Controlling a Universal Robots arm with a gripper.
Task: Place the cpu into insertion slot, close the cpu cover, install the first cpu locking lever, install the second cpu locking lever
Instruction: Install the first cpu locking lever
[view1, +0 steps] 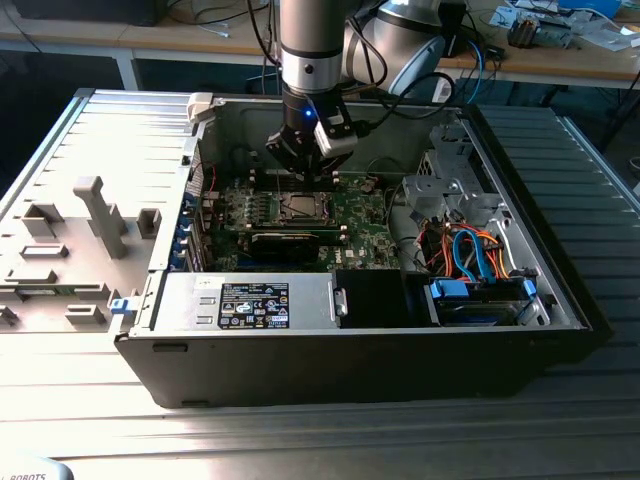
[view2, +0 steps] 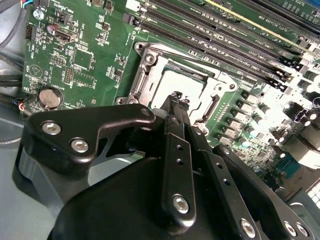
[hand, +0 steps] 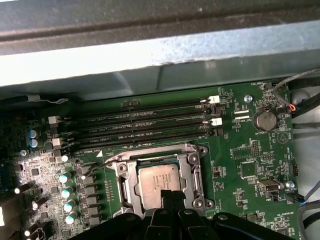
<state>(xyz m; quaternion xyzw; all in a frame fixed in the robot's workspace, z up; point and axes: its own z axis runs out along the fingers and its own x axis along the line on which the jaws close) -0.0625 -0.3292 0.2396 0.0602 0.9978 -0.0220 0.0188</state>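
Note:
The cpu (hand: 159, 180) lies flat in the insertion slot (view1: 300, 208) on the green board, its dull grey top showing through the cut-out of the cpu cover (hand: 127, 182). The cover lies down around the chip. In the second wrist view the cpu (view2: 187, 75) and the cover (view2: 150, 75) sit just beyond the fingertips. My gripper (hand: 171, 194) hangs over the edge of the socket frame with its black fingers pressed together and nothing between them. It shows again in the second wrist view (view2: 176, 97) and above the socket in the exterior view (view1: 305, 175). A thin lever end (hand: 100, 164) juts from one frame corner.
Black memory slots (hand: 145, 122) run alongside the socket, with the grey case wall (hand: 150, 55) beyond them. A coin battery (hand: 265, 120) sits on the board. A long black card (view1: 290, 243), the power supply (view1: 250, 303) and coloured cables (view1: 470, 250) crowd the case.

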